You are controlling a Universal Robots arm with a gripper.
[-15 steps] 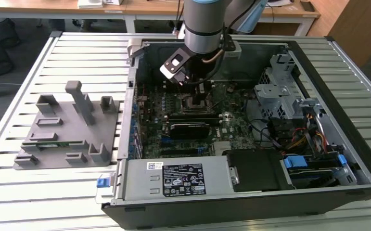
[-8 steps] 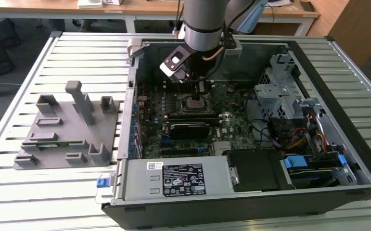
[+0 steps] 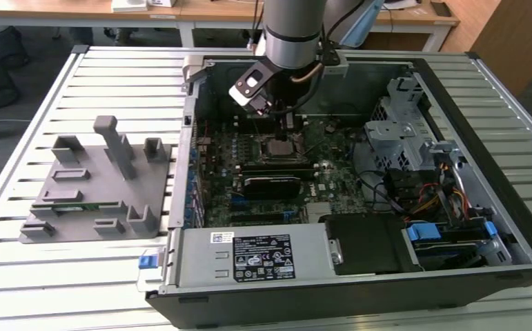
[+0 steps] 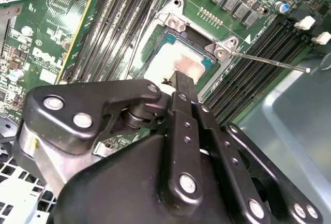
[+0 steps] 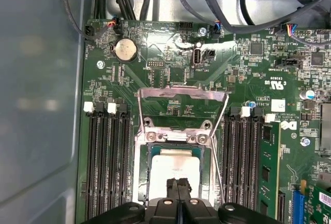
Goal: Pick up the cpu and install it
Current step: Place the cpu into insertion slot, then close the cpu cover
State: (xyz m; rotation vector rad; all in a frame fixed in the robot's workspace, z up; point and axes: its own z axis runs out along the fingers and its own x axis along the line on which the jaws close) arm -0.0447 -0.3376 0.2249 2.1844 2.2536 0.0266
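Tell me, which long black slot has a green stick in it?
The memory slot farthest from the cpu, in the bank away from the grey case wall; the other slots are empty.

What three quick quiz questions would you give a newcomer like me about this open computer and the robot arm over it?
1. True or false: the cpu lies seated on the motherboard.
2. The metal hold-down frame next to the cpu is: A) swung open, B) shut over the cpu, C) lying on the table outside the computer.
3. Fill the blank: above the cpu, the gripper has its fingers ___ (open or shut).
Key: 1 true; 2 A; 3 shut.
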